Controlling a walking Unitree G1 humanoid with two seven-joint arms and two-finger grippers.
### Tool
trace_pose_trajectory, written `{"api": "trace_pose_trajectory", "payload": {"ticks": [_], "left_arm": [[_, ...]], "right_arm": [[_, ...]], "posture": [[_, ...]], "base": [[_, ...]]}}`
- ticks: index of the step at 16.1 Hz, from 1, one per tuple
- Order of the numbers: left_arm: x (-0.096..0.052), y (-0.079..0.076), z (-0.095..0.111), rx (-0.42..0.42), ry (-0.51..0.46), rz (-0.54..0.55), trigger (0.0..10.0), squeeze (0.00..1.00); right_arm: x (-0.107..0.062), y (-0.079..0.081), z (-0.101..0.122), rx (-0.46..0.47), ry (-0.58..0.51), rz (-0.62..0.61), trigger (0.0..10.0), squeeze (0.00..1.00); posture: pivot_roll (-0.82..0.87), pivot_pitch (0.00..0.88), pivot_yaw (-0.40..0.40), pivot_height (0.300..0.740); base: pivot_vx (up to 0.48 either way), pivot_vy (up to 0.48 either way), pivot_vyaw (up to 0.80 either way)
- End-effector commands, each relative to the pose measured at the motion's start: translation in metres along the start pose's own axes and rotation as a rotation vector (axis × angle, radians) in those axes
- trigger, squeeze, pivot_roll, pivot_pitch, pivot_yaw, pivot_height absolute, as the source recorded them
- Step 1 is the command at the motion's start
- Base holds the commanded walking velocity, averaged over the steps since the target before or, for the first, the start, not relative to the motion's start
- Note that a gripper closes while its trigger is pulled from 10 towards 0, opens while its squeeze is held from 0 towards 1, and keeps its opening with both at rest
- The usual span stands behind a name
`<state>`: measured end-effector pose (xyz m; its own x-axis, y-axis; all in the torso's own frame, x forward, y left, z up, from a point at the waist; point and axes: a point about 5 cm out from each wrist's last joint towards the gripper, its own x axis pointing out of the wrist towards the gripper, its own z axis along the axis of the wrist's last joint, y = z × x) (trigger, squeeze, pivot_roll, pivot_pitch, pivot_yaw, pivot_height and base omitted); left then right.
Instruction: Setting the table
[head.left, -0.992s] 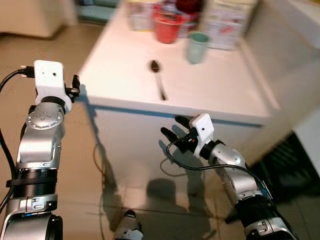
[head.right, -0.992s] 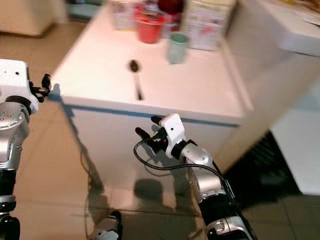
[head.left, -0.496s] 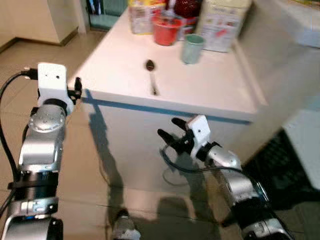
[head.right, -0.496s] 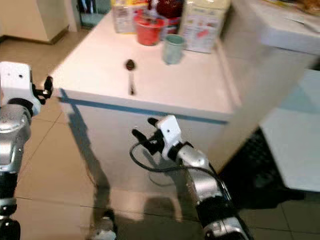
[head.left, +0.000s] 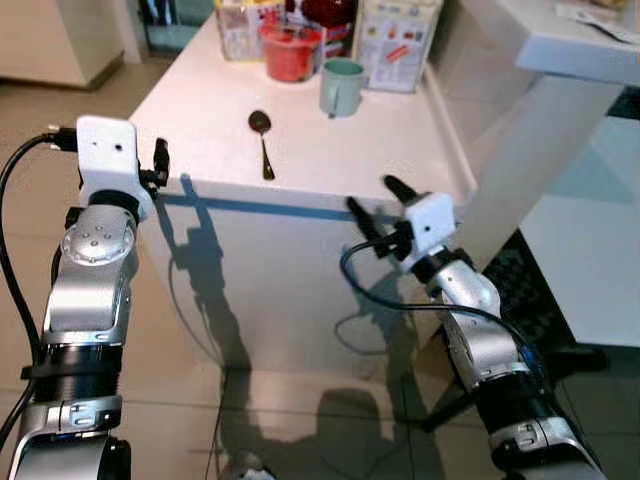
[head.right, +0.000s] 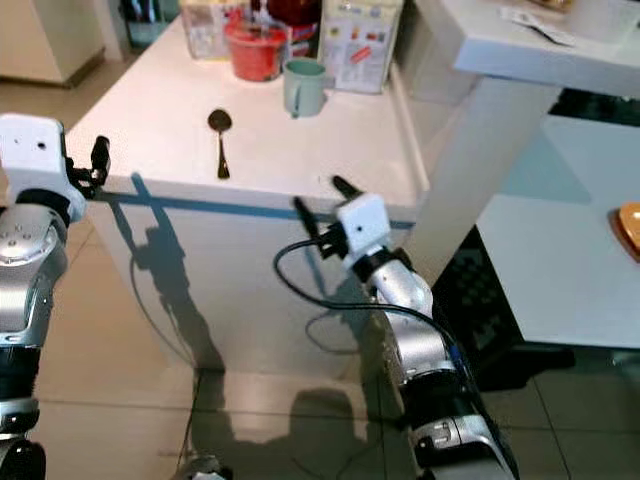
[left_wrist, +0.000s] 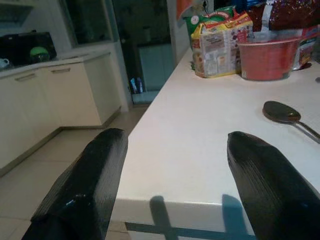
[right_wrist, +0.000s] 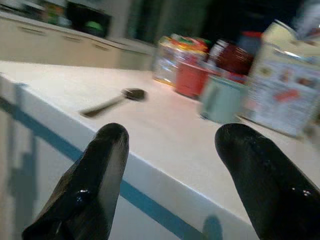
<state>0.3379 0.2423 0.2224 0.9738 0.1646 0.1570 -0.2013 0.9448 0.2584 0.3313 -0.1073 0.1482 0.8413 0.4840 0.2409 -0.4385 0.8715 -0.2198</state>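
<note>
A dark metal spoon (head.left: 263, 143) lies on the white table (head.left: 200, 120), bowl end away from me. Behind it stand a pale green mug (head.left: 340, 87) and a red bowl (head.left: 291, 50). My right gripper (head.left: 371, 195) is open at the table's front edge, level with the top; in the right wrist view the spoon (right_wrist: 112, 101) and mug (right_wrist: 220, 98) lie beyond its fingertips (right_wrist: 111, 135). My left gripper (head.left: 158, 166) is open at the table's left front corner, and the spoon (left_wrist: 286, 114) shows ahead of it.
Food cartons and packets (head.left: 392, 40) crowd the table's back edge. A second white surface (head.right: 560, 240) and a higher white counter (head.right: 520, 50) lie to the right. Cream cabinets (left_wrist: 55, 95) stand to the left. Tiled floor (head.left: 300, 410) lies below.
My right gripper has risen from below the tabletop to the level of its front edge. The camera has shifted, showing more of the room to the right. The left arm has risen a little too.
</note>
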Motion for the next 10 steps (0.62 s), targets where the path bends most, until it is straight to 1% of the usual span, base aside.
{"api": "trace_pose_trajectory", "payload": {"ticks": [1,3,4,5,7,8,9,10], "left_arm": [[-0.001,0.001,-0.003,0.004,0.004,0.012,10.0,0.0],[-0.001,0.0,-0.005,0.007,0.008,0.007,10.0,0.0],[-0.002,-0.001,-0.007,0.009,0.008,0.004,10.0,0.0],[-0.004,-0.004,-0.011,-0.012,0.006,-0.014,10.0,0.0],[-0.005,-0.015,-0.014,-0.039,-0.004,-0.08,10.0,0.0],[-0.003,-0.025,-0.016,-0.054,-0.002,-0.13,10.0,0.0],[0.001,-0.036,-0.019,-0.071,0.011,-0.164,10.0,0.0],[0.004,-0.042,-0.02,-0.093,0.02,-0.183,10.0,0.0]], "right_arm": [[0.0,-0.002,-0.003,0.004,0.015,-0.022,10.0,0.0],[-0.001,0.003,-0.008,0.015,0.029,-0.008,10.0,0.0],[-0.002,0.006,-0.01,-0.005,0.026,0.0,10.0,0.0],[-0.003,0.009,-0.017,-0.005,0.051,-0.006,10.0,0.0],[-0.003,0.013,-0.023,0.018,0.077,-0.016,10.0,0.0],[-0.002,0.016,-0.028,0.044,0.1,-0.033,10.0,0.0],[0.0,0.017,-0.03,0.054,0.113,-0.052,10.0,0.0],[0.002,0.017,-0.03,0.066,0.116,-0.077,10.0,0.0]], "posture": [[0.25,0.081,-0.083,0.74],[0.26,0.08,-0.083,0.74],[0.26,0.077,-0.083,0.74],[0.26,0.072,-0.083,0.74],[0.21,0.07,-0.037,0.74],[0.19,0.074,-0.013,0.74],[0.15,0.081,0.006,0.74],[0.13,0.08,0.017,0.74]], "base": [[0.0,0.0,0.0],[0.0,0.0,0.0],[0.0,0.0,0.0],[0.0,0.0,0.0],[0.0,0.0,0.0],[0.0,0.0,0.0],[0.0,0.0,0.0],[0.0,0.0,0.0]]}}
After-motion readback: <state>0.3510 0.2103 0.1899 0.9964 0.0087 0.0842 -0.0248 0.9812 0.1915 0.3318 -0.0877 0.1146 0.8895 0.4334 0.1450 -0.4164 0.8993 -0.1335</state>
